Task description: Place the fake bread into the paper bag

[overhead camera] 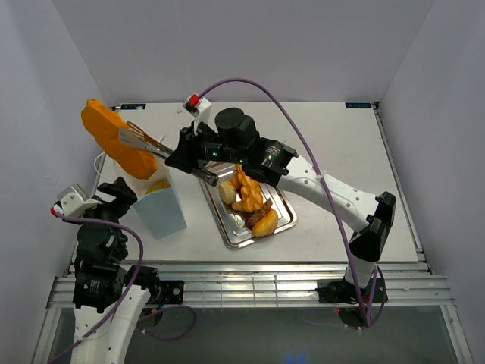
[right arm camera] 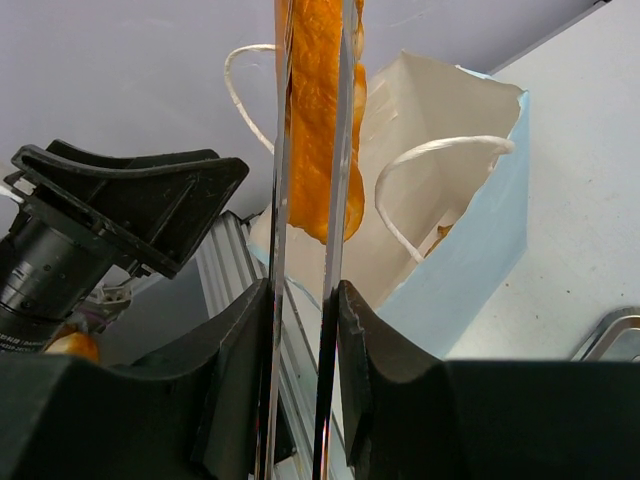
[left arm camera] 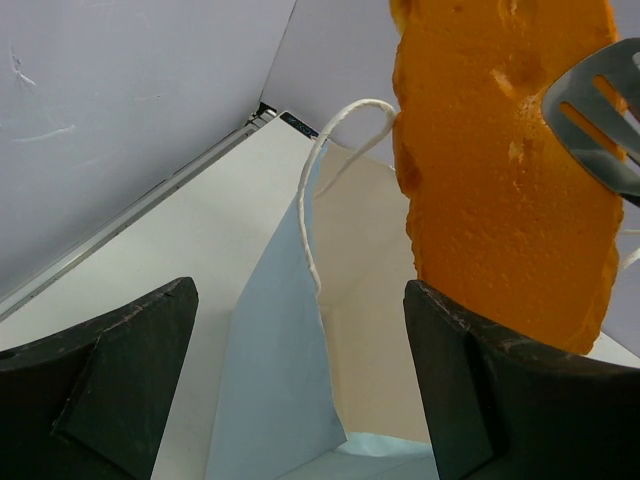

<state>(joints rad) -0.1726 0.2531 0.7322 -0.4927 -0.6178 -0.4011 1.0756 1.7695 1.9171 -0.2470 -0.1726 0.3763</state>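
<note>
Right gripper [right arm camera: 305, 330] is clamped hard on the silver metal tongs [overhead camera: 140, 140], fingers squeezing both blades together. The tongs pinch the long glossy orange toy loaf [overhead camera: 114, 136] partway along its length. The loaf hangs tilted in the air, its lower end close over the open mouth of the pale blue paper bag [overhead camera: 163, 212], not inside yet. The tongs look like a reach extender: the loaf goes in lengthwise and the bulky gripper stays out of the narrow mouth (my read).

Left gripper [left arm camera: 300, 295] is spread wide and holding nothing. The bag's near corner sits just beyond its fingertips, with no contact I can see. It's probably parked there to brace the bag if the loaf knocks it.

The bag stands upright on the white table [overhead camera: 333, 144], just beside the silver metal tray [overhead camera: 233, 235], so transfers are short.

Counts:
- 1 loaf in the tongs
- 1 golden piece [overhead camera: 158, 184] showing inside the bag
- roughly five pieces heaped on the tray, incl. 1 round tan bun [overhead camera: 227, 191]; they overlap, so the exact number is unclear
- 1 bag, 2 white string handles [right arm camera: 440, 150], 1 tongs, 1 tray
</note>
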